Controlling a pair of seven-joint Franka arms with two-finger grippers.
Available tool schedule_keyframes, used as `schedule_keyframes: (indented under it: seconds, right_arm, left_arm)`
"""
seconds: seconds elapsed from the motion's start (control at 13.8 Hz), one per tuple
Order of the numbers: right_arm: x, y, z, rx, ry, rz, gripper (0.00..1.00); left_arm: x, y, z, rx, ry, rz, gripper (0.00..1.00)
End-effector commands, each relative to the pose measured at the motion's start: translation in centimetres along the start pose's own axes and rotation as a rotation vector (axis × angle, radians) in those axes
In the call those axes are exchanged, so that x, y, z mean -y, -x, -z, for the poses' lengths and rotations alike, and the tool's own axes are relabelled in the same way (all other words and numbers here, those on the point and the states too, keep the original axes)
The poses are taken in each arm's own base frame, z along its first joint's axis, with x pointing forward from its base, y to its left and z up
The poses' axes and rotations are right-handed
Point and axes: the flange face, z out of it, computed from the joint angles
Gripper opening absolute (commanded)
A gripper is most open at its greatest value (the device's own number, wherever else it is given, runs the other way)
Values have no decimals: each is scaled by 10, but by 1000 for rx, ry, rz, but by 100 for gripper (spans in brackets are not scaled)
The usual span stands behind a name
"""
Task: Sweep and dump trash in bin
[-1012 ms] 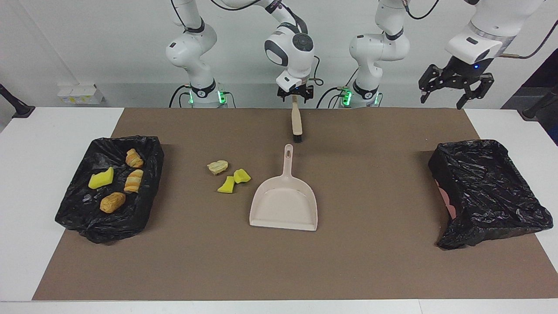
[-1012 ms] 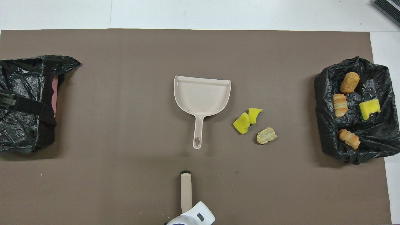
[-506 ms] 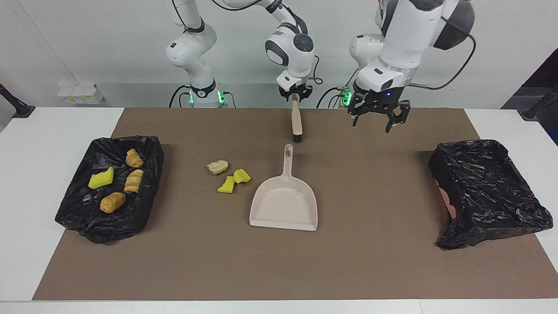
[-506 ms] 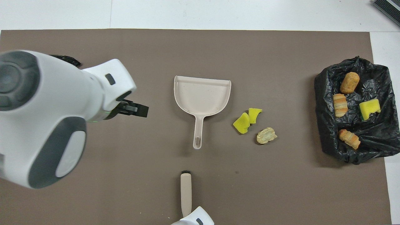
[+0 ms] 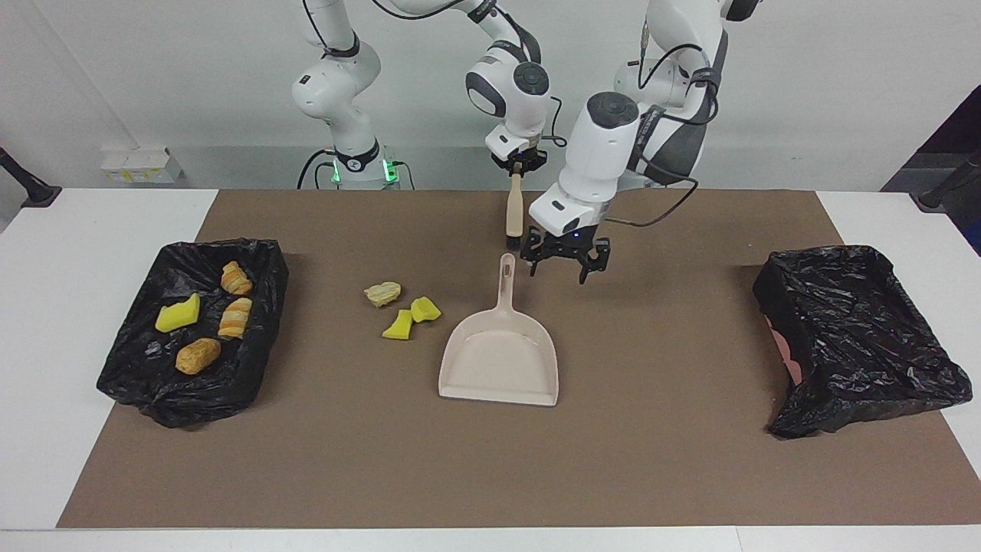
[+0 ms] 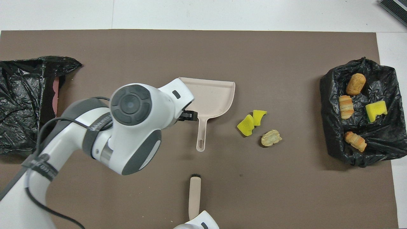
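The beige dustpan (image 5: 498,360) (image 6: 212,95) lies flat on the brown mat, its handle (image 5: 506,270) pointing toward the robots. My left gripper (image 5: 563,272) hangs open well above the mat beside that handle; from overhead its wrist hides most of it. My right gripper (image 5: 519,163) is shut on the handle end of the beige brush (image 5: 513,215) (image 6: 194,197), bristles pointing at the dustpan. Loose trash lies beside the dustpan toward the right arm's end: two yellow sponge pieces (image 5: 399,326) (image 6: 247,125) and a cream lump (image 5: 382,293) (image 6: 271,138).
A black-bag-lined bin (image 5: 138,376) (image 6: 330,95) at the right arm's end holds several bread lumps and a yellow sponge. Another black-lined bin (image 5: 851,337) (image 6: 22,95) stands at the left arm's end. The mat's edge runs near the robots' bases.
My left arm swung in from above the bin at its end and came down toward the dustpan handle. My right gripper closed on the brush, whose bristle end shifted slightly toward the right arm's end.
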Motion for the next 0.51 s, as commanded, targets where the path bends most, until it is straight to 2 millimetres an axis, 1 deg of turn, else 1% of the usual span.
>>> schedule_keyframes:
  seconds: [0.0,0.14,0.29,0.36,0.43]
  right_arm:
    - [-30,-15,36,46,-22,-47,0]
    - [-55,-30,58,60,-9,-81,0]
    - [-83,-49,79,68,-13,-87,0]
    - [-97,-59,90,52,-6,-87,0]
    - [-109,-69,97,47,7,-85,0]
  left_arm:
    - [-28,8,-26,-4,-9,-5,100]
    - [-41,21,-42,11,-1,-3,100]
    - [-44,26,-48,6,8,-8,100]
    - [-45,32,-55,17,4,-15,100]
    - [-45,33,-58,22,3,-17,100]
